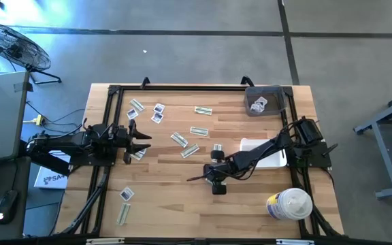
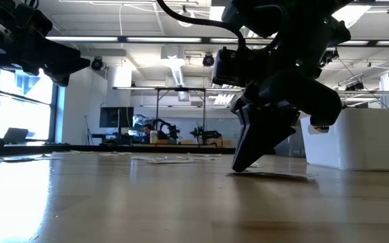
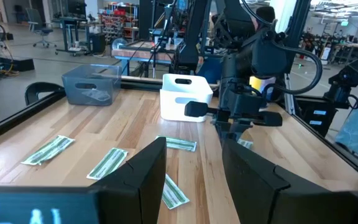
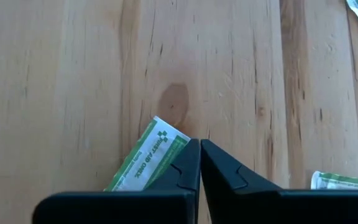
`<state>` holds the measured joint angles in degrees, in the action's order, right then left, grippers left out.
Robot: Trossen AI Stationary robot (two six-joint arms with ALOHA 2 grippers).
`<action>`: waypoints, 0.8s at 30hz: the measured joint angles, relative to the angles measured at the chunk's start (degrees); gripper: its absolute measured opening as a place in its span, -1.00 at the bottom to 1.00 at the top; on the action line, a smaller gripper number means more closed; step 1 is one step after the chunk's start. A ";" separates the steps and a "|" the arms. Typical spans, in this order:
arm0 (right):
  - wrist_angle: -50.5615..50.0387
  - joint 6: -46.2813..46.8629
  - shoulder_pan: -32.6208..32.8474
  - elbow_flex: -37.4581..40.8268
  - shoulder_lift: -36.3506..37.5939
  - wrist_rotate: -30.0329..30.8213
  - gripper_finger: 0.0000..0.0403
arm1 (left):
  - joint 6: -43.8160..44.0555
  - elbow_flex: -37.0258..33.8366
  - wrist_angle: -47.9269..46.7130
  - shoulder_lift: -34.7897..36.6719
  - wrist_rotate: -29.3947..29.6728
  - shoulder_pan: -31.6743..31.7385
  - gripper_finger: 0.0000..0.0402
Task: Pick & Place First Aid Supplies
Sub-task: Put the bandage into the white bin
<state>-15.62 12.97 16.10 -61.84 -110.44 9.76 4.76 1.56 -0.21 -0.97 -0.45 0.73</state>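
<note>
Your right claw (image 4: 200, 163) is pinched on a green-white strip packet (image 4: 146, 160) down at the bench (image 4: 73, 93) — its wrist view and the low view show that. Farther off, your left claw (image 1: 140, 143) hangs spread above scattered packets (image 1: 197, 131).

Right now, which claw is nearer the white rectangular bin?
Right. The right claw sits just off the white rectangular bin, toward the table's middle; the left claw waits across the table, near the left edge.

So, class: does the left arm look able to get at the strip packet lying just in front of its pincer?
Probably yes. The left pincer is open, and the strip packet lies flat on the table right beside it, with nothing on top.
</note>
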 joint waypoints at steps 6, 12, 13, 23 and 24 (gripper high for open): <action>-2.11 0.57 -0.02 0.46 3.74 1.86 -0.98 | 0.02 -0.01 0.00 0.00 0.00 0.00 -0.22; -8.36 6.58 -0.82 0.21 12.91 7.25 -0.99 | 0.00 -0.01 0.00 0.00 0.00 -0.01 -0.22; -10.02 8.31 -1.05 0.26 14.93 8.66 -0.99 | 0.01 -0.01 0.00 0.00 0.00 -0.01 -0.22; -30.28 13.81 -2.01 0.15 35.12 24.22 -0.99 | 0.01 0.00 0.00 0.00 0.00 -0.01 -0.22; -32.58 13.79 -2.20 0.15 36.69 24.09 -0.99 | 0.00 -0.01 0.00 0.00 0.00 -0.01 -0.22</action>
<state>-48.20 26.76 13.90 -61.69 -73.75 33.85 4.75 1.56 -0.21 -0.97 -0.45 0.73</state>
